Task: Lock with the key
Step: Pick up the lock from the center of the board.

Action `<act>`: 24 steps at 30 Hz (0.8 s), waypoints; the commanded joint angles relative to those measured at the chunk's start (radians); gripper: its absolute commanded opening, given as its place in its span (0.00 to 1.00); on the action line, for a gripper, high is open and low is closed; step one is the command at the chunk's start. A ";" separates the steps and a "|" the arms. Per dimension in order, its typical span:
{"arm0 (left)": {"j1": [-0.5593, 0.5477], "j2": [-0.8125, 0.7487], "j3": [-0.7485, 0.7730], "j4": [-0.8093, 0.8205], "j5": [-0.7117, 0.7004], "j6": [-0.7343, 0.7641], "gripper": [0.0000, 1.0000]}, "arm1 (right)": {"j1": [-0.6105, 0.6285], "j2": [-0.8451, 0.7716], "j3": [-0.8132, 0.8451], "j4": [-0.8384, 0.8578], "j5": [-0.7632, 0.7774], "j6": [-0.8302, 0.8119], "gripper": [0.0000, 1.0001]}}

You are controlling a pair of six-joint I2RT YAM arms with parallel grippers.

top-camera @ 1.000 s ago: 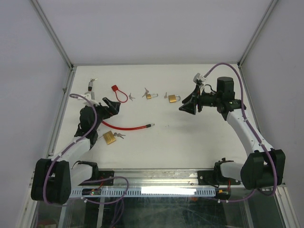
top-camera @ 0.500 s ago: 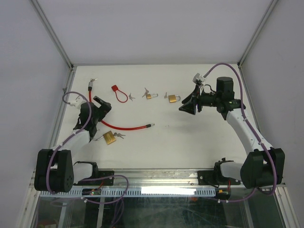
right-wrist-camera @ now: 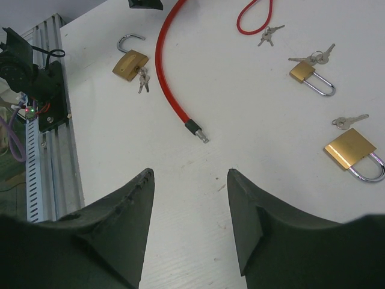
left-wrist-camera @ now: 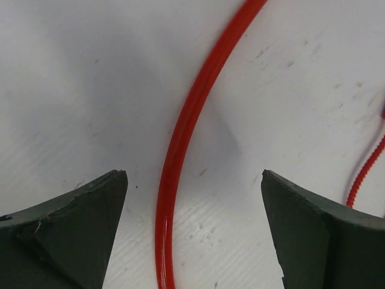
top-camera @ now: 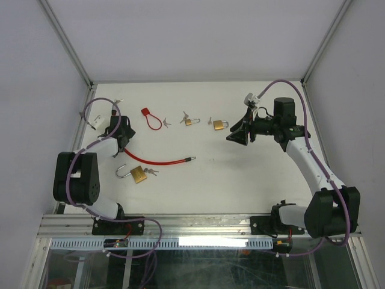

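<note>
**Left arm swung back over the cable**

My left arm has pulled back to the left and down. Its jaws are released and straddle the red cable without touching it. The open padlock, keys hanging at its body, lies apart, nearer my base. My right jaws hover half-spread and empty, probably keeping clear.

The top camera looks down from high behind, taking in the whole table. The left wrist view slants down, very near the cable. The right wrist view slants from farther, sharing cable and open padlock with top.
</note>
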 commanded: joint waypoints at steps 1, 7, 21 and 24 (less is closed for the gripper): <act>0.005 0.085 0.108 -0.091 -0.088 0.040 0.92 | -0.002 -0.003 0.020 0.042 -0.021 0.003 0.54; 0.006 0.200 0.204 -0.141 -0.058 0.077 0.61 | -0.003 0.001 0.016 0.045 -0.023 0.005 0.54; 0.007 0.249 0.265 -0.218 0.030 0.090 0.22 | -0.003 -0.006 0.015 0.049 -0.032 0.009 0.54; 0.006 0.250 0.285 -0.251 0.054 0.089 0.11 | -0.003 -0.006 0.013 0.054 -0.038 0.014 0.54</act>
